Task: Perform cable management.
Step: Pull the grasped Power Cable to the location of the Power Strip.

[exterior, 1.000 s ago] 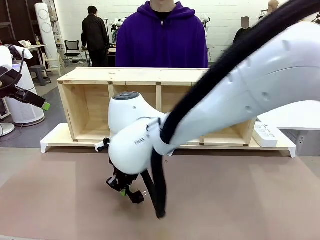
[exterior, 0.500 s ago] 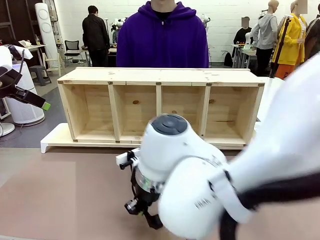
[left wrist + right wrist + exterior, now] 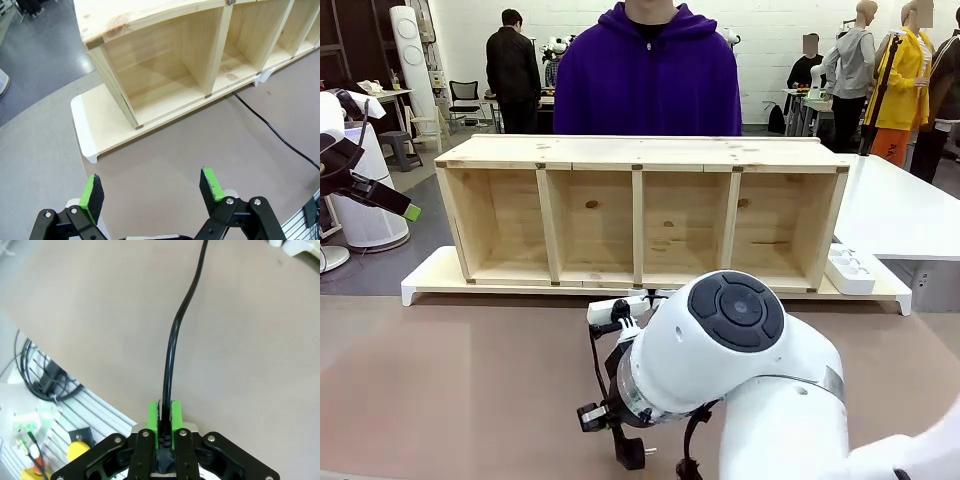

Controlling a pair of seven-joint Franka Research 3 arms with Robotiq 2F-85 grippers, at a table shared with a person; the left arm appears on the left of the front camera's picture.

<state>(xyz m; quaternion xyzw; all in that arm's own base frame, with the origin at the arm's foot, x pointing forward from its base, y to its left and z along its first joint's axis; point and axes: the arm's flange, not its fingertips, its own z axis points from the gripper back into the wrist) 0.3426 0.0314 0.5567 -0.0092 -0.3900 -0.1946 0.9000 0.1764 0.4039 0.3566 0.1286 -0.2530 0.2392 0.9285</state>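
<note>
While left tool (image 3: 151,188) gapes empty, right tool (image 3: 165,415) pinches cable (image 3: 171,350), long axis running straight away from it.

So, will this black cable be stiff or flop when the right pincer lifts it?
Likely floppy: the cable bends in a loose curve beyond the right pincer. Probably light, being thin, so it should trail along the table, not push.

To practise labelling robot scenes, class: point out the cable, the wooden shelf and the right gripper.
cable (image 3: 170,355), right wrist view, its straight stretch below the bend.
wooden shelf (image 3: 640,152), front view, its top board.
right gripper (image 3: 164,412), right wrist view, midway between its fingertips.
</note>
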